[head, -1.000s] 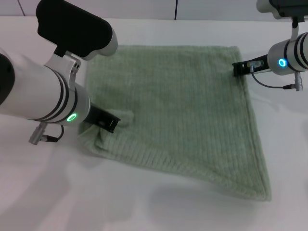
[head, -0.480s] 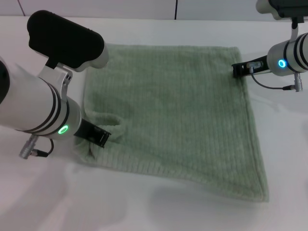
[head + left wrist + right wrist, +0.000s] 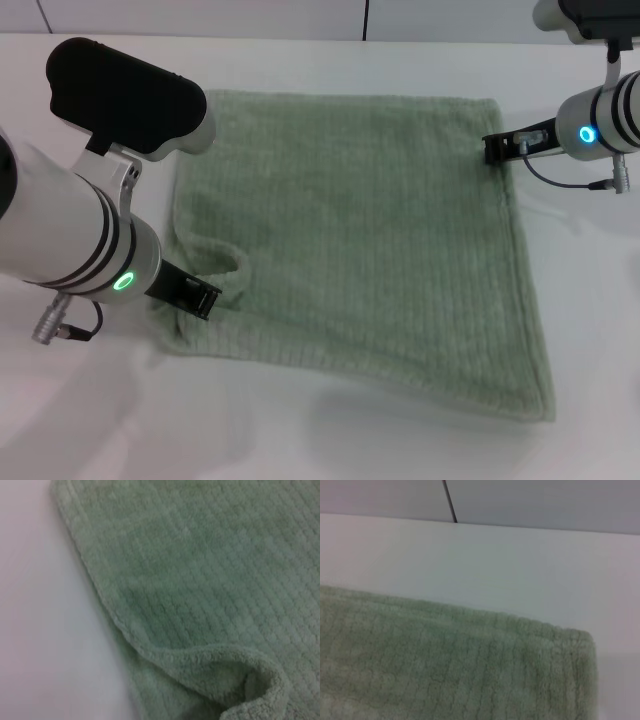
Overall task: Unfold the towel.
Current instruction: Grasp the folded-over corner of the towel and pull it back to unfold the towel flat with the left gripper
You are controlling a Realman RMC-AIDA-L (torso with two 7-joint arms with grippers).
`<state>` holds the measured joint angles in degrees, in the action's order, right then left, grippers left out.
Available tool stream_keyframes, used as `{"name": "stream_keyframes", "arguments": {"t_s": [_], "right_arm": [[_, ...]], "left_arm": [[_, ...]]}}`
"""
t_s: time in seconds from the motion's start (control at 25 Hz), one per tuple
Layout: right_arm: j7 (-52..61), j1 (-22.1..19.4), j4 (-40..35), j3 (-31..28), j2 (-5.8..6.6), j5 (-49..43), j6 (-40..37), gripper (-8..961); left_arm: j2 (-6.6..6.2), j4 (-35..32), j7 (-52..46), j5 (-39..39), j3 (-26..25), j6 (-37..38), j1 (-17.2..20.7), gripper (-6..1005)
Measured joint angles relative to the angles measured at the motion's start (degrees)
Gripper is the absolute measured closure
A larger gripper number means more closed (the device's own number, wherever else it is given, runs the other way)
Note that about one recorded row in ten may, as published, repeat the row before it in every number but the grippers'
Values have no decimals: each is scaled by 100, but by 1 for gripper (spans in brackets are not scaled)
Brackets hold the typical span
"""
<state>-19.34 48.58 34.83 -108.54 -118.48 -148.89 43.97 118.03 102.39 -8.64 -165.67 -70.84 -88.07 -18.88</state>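
The towel (image 3: 370, 230) lies nearly flat across the middle of the white counter (image 3: 300, 440), one small puckered fold left at its near-left corner. There the left gripper (image 3: 200, 297) has its jaws pinching the cloth, with the towel's bulk stretching away toward the counter's far-right corner. The right gripper (image 3: 497, 145) touches the far-right corner; whether its jaws are clamped I cannot tell.

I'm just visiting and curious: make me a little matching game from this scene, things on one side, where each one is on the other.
Things:
1. left gripper
2. right gripper
3. towel
4. table

Places:
A. spread across the middle of the table
B. at the towel's far right corner
C. under everything, white
D. at a bunched fold near the towel's near left corner

Pairs: 1-D, 2-B, 3-A, 4-C
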Motion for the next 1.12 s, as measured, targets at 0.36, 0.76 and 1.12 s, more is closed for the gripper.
{"name": "stream_keyframes", "arguments": {"t_s": [0.36, 0.76, 1.12], "right_arm": [[-14, -7, 31, 0, 0, 0, 61, 955], [-21, -6, 40, 0, 0, 0, 81, 955], [-24, -6, 43, -3, 5, 0, 93, 955]], "left_arm": [[9, -28, -176, 0, -2, -194, -2, 970], [12, -168, -265, 5, 15, -332, -42, 968], [-19, -325, -304, 2, -51, -362, -76, 540]]}}
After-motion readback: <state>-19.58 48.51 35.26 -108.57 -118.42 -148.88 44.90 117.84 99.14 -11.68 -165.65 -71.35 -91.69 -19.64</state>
